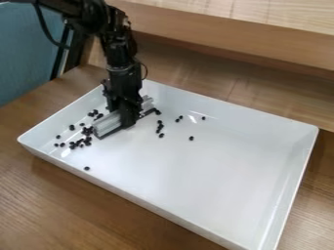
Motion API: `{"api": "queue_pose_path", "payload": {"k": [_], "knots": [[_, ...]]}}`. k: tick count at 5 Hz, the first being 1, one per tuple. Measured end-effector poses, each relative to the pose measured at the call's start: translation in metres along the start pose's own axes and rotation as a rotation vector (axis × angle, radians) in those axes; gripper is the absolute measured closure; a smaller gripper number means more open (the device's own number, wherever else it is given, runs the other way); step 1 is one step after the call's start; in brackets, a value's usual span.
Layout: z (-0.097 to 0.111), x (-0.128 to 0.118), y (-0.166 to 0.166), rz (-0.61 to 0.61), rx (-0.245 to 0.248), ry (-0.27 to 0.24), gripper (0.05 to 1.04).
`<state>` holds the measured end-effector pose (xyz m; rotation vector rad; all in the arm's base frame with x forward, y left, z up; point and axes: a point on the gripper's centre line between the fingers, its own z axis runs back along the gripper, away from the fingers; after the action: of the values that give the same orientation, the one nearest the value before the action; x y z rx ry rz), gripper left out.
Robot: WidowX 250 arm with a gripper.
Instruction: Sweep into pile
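Small, round black pellets (87, 131) are lying loosely clustered left of the black two-finger robot hand (127, 117), which is gripping a ridged, light-grey bar (106, 125). More pellets are lying scattered to its right; beneath, a glossy white rectangular tray (215, 176) is holding everything.

A wood-grained desk (78, 210) fronts a raised wooden ledge (261, 36), with a blue panel (23, 53) standing at upper left.
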<state>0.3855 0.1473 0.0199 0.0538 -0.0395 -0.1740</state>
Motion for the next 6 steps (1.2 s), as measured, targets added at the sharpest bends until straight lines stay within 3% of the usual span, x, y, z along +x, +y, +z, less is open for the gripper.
{"api": "queue_pose_path", "payload": {"k": [1, 3, 4, 6], "knots": [[-0.002, -0.003, 0.004, 0.135, -0.014, -0.011, 0.685], [-0.001, -0.005, 0.004, 0.152, -0.03, -0.028, 0.685], [0.0, -0.008, 0.002, 0.138, -0.035, -0.021, 0.633], [0.008, -0.026, -0.009, 0.216, -0.138, 0.022, 0.118]]}}
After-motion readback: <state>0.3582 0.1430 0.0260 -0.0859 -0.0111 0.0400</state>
